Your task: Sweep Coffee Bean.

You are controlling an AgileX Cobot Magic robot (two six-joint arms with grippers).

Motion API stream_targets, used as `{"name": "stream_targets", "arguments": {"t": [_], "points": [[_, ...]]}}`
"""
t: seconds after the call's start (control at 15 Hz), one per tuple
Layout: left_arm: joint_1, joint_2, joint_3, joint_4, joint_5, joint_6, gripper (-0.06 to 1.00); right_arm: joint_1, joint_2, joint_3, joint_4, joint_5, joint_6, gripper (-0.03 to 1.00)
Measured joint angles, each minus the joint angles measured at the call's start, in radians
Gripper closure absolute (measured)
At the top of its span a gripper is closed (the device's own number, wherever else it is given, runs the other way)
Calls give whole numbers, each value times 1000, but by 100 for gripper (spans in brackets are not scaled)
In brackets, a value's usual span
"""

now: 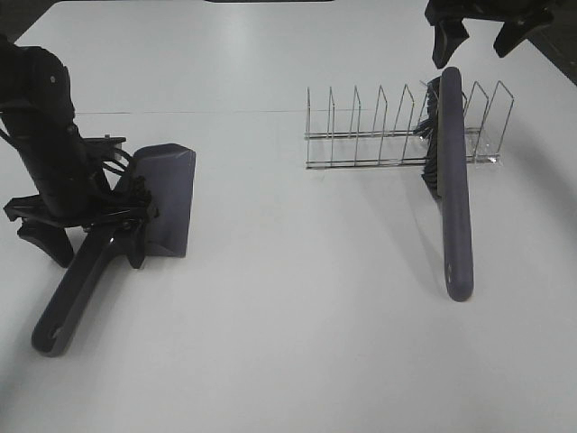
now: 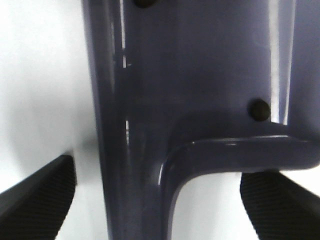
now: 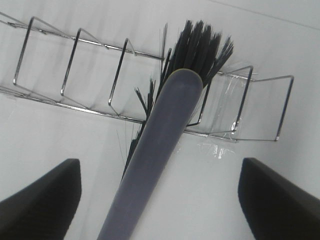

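dustpan flat on tabletop, your left fingers wide astride its handle | brush propped in rack — right fingers wide above | beans in pan

Worktop: plain white, unpatterned. Dustpan: glossy greyish purple, with pale streaks of glare. Coffee bean: dark brown-black against the purple. Brush: same greyish purple back and handle, black bristles. Wire rack: shiny silver. Left tool: black, fingers finely cross-hatched. Right tool: black.
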Motion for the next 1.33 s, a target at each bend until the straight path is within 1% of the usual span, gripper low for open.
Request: {"name": "stream_targets", "arguments": {"t": [0.13,0.27,0.33,0.4,0.47,0.67,0.73,0.8,0.87,0.93,1.0,1.13,1.33], "points": [[0,-15,-41,-6,52,-8,11,0,-63,3,1,-5,6,22],[0,-71,-73,-1,64,-19,11,0,-118,25,1,-7,9,22],[0,-173,-102,27,77,-49,11,0,-204,91,1,-8,13,22],[0,-225,-106,44,85,-60,11,0,-259,134,1,-8,17,22],[0,-253,-106,55,95,-62,11,0,-287,159,1,-8,21,22],[0,-403,-107,142,152,-100,11,0,-467,331,1,-8,24,22],[0,-445,-107,160,177,-107,12,0,-535,407,1,-8,24,22],[0,-468,-107,167,192,-109,12,0,-562,447,1,-8,24,22],[0,-557,-87,169,238,-112,14,0,-696,616,1,-8,25,22],[0,-607,-50,169,240,-112,15,0,-771,700,1,-9,27,22],[0,-636,-24,169,240,-112,15,0,-803,737,1,-14,32,22],[0,-756,92,171,232,-112,15,0,-952,915,1,-61,44,22],[0,-943,285,171,208,-113,15,0,-1147,1128,1,-98,50,22]]}}
